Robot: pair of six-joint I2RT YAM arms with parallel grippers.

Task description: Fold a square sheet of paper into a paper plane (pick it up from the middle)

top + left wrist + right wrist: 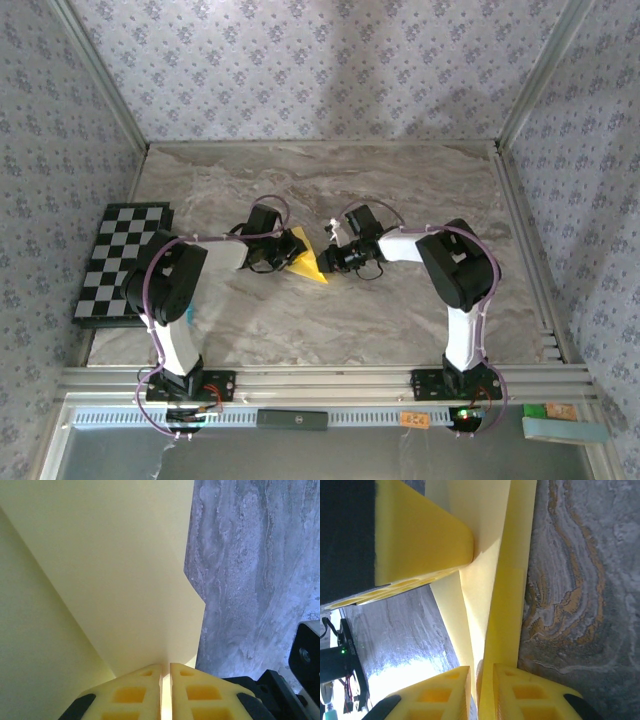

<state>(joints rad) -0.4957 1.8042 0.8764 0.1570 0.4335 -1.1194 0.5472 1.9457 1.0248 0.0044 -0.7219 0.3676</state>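
The sheet of paper (308, 262) sits near the middle of the worktop (400, 200), lifted between the two arms and already creased into a smaller, pointed yellow shape, its tip aimed toward 5 o'clock. To my eye it is featherweight, limp across its open faces and stiffer only along the creases. It should be easy to tear or crumple if the arms pull apart, and smooth enough to slide out of a loose pinch. I would take it at a folded edge, where the layers double up, and not at a single loose flap. The left end effector (165, 677) comes in from 9 o'clock, and its yellow fingers are pressed together on the paper's near edge. The sheet fans up and away from them, with a crease running off to the upper left. The right end effector (481, 680) reaches in from 3 o'clock with its forearm low and level. Its fingers stand close on either side of a folded strip, but I cannot tell whether they actually bite it. Both elbows are raised and bent outward. A checkered board (120, 260) lies at the worktop's 9 o'clock edge.
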